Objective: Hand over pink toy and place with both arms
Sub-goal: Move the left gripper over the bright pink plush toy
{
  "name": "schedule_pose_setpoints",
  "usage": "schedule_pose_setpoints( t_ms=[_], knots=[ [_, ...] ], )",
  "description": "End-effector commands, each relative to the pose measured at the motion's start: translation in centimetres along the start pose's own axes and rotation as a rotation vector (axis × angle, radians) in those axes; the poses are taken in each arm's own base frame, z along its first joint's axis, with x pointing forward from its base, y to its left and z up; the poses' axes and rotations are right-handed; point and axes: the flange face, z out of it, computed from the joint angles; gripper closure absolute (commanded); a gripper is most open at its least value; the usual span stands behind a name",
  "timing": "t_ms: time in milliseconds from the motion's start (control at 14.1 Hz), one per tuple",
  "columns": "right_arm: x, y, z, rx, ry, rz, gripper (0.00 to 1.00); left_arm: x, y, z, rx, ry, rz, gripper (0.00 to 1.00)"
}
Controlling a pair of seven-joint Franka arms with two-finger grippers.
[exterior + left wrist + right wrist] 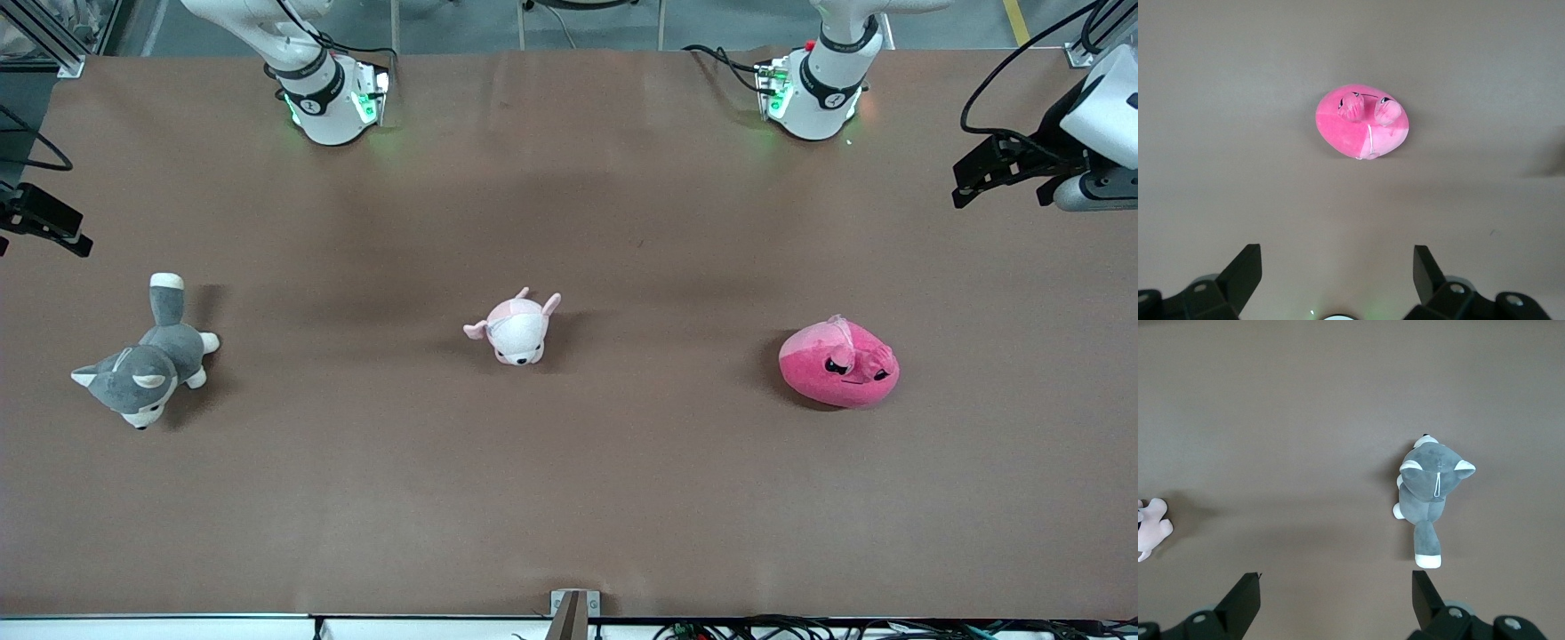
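The pink toy [840,364] is a round hot-pink plush with angry black eyes, lying on the brown table [569,498] toward the left arm's end. It also shows in the left wrist view [1361,127], some way off from the fingers. My left gripper [1338,267] is open and empty, held high over the left arm's end of the table [1000,173]. My right gripper [1337,590] is open and empty, held high over the right arm's end [44,222]. Neither gripper touches anything.
A small pale pink-and-white plush [516,329] with ears lies mid-table; it shows at the right wrist view's edge [1150,530]. A grey-and-white plush animal [147,360] lies toward the right arm's end and also shows in the right wrist view [1428,483].
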Motion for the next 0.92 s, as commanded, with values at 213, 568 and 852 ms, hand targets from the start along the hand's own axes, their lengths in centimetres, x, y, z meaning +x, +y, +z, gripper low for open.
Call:
schedule_pose_setpoints(
  t_ms=[213, 568, 852],
  knots=[
    [-1.1, 0.0, -0.3, -0.02, -0.001, -0.01, 0.0, 0.7, -0.2, -0.1, 0.004, 0.001, 0.01, 0.0],
    [-1.3, -0.2, -0.1, -0.018, -0.026, -0.015, 0.0, 3.4, -0.5, 2.1, -0.008, -0.002, 0.007, 0.0],
    [-1.3, -0.1, 0.1, -0.018, -0.046, -0.012, 0.0, 5.9, -1.1, 7.1, -0.007, 0.004, -0.011, 0.0]
  ],
)
